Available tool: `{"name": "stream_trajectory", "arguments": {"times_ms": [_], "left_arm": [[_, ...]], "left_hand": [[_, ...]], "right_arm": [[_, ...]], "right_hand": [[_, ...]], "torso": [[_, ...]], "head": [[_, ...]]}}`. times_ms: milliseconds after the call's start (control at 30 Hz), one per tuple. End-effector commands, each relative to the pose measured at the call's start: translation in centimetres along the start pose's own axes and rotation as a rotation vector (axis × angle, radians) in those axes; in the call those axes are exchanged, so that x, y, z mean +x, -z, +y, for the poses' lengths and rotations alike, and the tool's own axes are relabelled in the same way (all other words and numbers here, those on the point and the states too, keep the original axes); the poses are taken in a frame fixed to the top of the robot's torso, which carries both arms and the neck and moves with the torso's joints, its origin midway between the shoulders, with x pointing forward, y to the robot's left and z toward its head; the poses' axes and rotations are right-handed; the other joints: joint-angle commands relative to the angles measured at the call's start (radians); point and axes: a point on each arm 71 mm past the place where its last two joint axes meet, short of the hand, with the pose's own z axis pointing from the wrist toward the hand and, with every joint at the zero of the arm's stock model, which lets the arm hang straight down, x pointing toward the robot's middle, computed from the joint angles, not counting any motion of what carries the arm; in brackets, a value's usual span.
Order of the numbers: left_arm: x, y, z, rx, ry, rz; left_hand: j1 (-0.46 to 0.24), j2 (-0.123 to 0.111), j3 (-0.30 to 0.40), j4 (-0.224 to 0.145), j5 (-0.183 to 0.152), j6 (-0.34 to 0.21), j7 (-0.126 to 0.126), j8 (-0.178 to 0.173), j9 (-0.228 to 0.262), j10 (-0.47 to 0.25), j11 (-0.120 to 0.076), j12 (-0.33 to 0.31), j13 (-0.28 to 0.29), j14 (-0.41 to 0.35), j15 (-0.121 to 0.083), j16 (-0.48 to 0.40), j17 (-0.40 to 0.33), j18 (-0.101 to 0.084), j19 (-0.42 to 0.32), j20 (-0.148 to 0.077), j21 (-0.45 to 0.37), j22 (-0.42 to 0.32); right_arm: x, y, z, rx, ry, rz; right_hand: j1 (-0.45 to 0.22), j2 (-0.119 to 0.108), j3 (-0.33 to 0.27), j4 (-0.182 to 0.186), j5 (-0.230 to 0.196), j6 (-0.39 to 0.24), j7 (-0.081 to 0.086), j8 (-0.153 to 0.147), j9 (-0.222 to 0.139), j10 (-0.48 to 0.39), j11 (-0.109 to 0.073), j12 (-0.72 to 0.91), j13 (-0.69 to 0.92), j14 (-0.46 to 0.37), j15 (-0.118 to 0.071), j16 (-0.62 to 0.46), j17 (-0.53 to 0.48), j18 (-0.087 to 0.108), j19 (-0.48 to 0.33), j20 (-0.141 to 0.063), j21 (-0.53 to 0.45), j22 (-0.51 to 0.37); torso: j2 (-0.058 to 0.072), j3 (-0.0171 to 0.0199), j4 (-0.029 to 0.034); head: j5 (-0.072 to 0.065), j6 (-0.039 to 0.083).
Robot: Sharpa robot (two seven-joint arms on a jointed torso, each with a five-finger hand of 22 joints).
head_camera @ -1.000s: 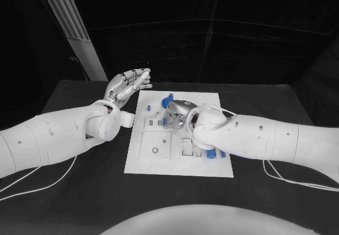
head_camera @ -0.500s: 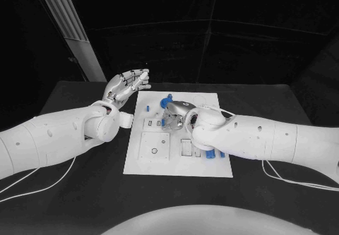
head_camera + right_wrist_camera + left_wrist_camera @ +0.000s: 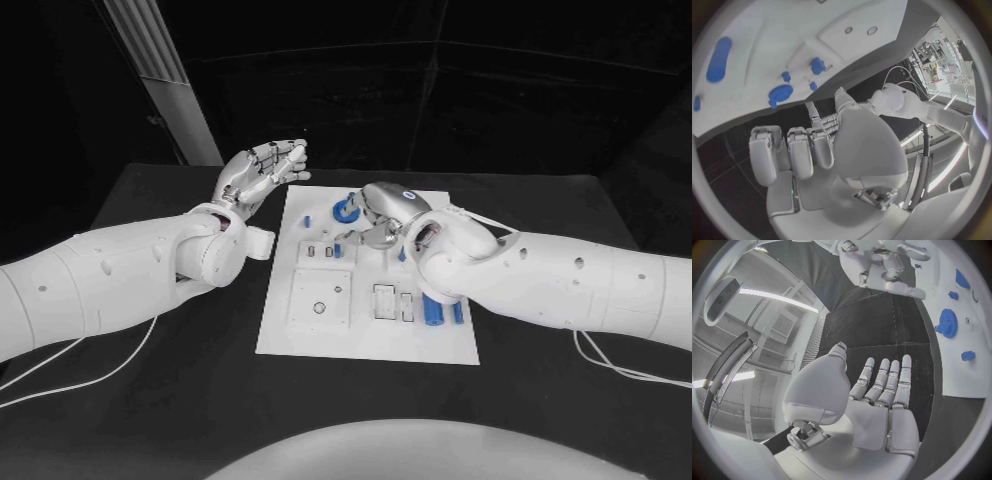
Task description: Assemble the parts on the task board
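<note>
Several parts (image 3: 436,313) are left loose on the task board (image 3: 368,345), while nothing is grasped by the spread left robot hand (image 3: 260,175) or the curled right robot hand (image 3: 384,215).

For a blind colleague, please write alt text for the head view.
The right hand hovers over the far part of the white task board, near a blue gear. The left hand is raised, open and empty, beside the board's far left corner.

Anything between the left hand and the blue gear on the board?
Nothing visible. The left hand hovers open beyond the task board's far left corner, and the stretch to the blue gear looks bare. The right hand sits close beside the gear on its other side.
</note>
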Motion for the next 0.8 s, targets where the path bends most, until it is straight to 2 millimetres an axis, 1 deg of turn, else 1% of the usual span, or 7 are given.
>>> {"name": "stream_trajectory", "arguments": {"times_ms": [33, 400, 533, 567, 667, 767, 800], "left_arm": [[-0.2, 0.0, -1.7, 0.200, -0.049, 0.049], [-0.7, -1.3, -4.1, 0.096, -0.265, 0.198], [-0.7, -1.9, -5.1, 0.035, -0.365, 0.256], [-0.6, -2.0, -5.2, 0.015, -0.396, 0.277], [-0.1, -2.2, -5.4, -0.054, -0.492, 0.353], [0.6, -2.4, -5.2, -0.125, -0.593, 0.427], [0.7, -2.4, -5.1, -0.138, -0.614, 0.440]], "left_hand": [[0.009, 0.006, -0.011, 0.000, 0.006, -0.027, 0.137, 0.009, -0.003, 0.005, -0.002, 0.012, 0.001, 0.013, -0.005, 0.009, 0.001, 0.002, -0.004, -0.001, 0.009, 0.000], [-0.002, 0.021, -0.090, 0.003, 0.009, -0.228, 0.059, 0.166, -0.014, 0.368, -0.097, 0.249, 0.146, 0.376, -0.115, 0.231, 0.134, 0.089, 0.245, -0.027, 0.226, 0.106], [-0.044, -0.028, -0.081, 0.006, 0.008, -0.234, 0.028, 0.231, -0.016, 0.547, -0.151, 0.436, 0.282, 0.547, -0.178, 0.385, 0.260, 0.089, 0.336, -0.074, 0.391, 0.218], [-0.060, -0.044, -0.065, 0.004, 0.010, -0.231, 0.025, 0.242, -0.016, 0.661, -0.164, 0.538, 0.450, 0.598, -0.188, 0.443, 0.312, 0.089, 0.356, -0.085, 0.445, 0.258], [-0.100, -0.112, -0.018, 0.003, 0.011, -0.211, 0.027, 0.272, -0.016, 1.048, -0.164, 0.787, 1.125, 1.050, -0.197, 0.627, 0.965, 0.060, 0.493, -0.107, 0.691, 0.471], [-0.119, -0.135, 0.005, 0.005, 0.008, -0.168, 0.041, 0.306, -0.012, 1.271, -0.136, 0.849, 1.505, 1.422, -0.178, 0.661, 1.505, -0.012, 0.783, -0.109, 1.020, 0.791], [-0.118, -0.135, 0.005, 0.005, 0.008, -0.153, 0.044, 0.311, -0.011, 1.271, -0.128, 0.849, 1.505, 1.422, -0.175, 0.661, 1.505, -0.025, 0.843, -0.107, 1.066, 0.837]], "right_arm": [[-3.0, 0.5, 0.7, -0.143, -0.090, -0.213], [-6.5, 2.7, -3.9, 0.045, -0.483, -0.164], [-6.9, 3.6, -5.2, 0.115, -0.579, -0.151], [-7.0, 3.8, -5.5, 0.124, -0.591, -0.150], [-7.4, 4.6, -6.2, 0.142, -0.620, -0.148], [-7.7, 5.2, -6.9, 0.158, -0.665, -0.145], [-7.7, 5.3, -7.0, 0.161, -0.674, -0.144]], "right_hand": [[-0.013, 0.009, -0.003, 0.018, 0.004, -0.005, -0.001, 0.004, 0.002, 0.104, 0.005, 0.003, 0.263, 0.104, 0.009, 0.002, 0.263, -0.008, 0.103, 0.009, 0.003, 0.263], [-0.074, 0.101, -0.086, 0.037, 0.028, 0.010, -0.010, 0.044, 0.011, 0.104, 0.001, 0.003, 0.263, 0.104, 0.004, 0.002, 0.263, 0.018, 0.032, 0.010, -0.072, 0.216], [-0.162, 0.109, -0.153, 0.036, 0.132, -0.017, -0.005, 0.056, 0.010, 0.104, 0.001, 0.003, 0.263, 0.104, 0.006, 0.002, 0.263, 0.047, -0.055, 0.010, -0.167, 0.161], [-0.193, 0.112, -0.170, 0.038, 0.141, -0.024, -0.005, 0.059, 0.010, 0.104, 0.003, 0.003, 0.263, 0.104, 0.006, 0.002, 0.263, 0.051, -0.068, 0.010, -0.181, 0.153], [-0.264, 0.128, -0.209, 0.039, 0.135, -0.047, 0.000, 0.073, 0.010, 0.104, 0.006, 0.003, 0.263, 0.104, 0.010, 0.002, 0.263, 0.066, -0.116, 0.012, -0.238, 0.121], [-0.291, 0.138, -0.225, 0.039, 0.126, -0.060, 0.002, 0.088, 0.012, 0.104, 0.009, 0.003, 0.263, 0.104, 0.012, 0.002, 0.263, 0.075, -0.147, 0.015, -0.275, 0.102], [-0.291, 0.140, -0.225, 0.039, 0.126, -0.061, 0.002, 0.090, 0.012, 0.104, 0.009, 0.003, 0.263, 0.104, 0.012, 0.002, 0.263, 0.075, -0.149, 0.015, -0.278, 0.101]], "torso": [[-0.001, 0.0012, -0.0020], [-0.008, 0.0008, -0.0009], [-0.008, 0.0020, -0.0021], [-0.008, 0.0012, -0.0009], [-0.006, 0.0000, -0.0009], [-0.005, -0.0002, 0.0002], [-0.005, -0.0004, -0.0003]], "head": [[0.008, 0.000], [0.036, -0.009], [0.051, -0.009], [0.054, -0.008], [0.060, -0.006], [0.059, -0.005], [0.059, -0.006]]}}
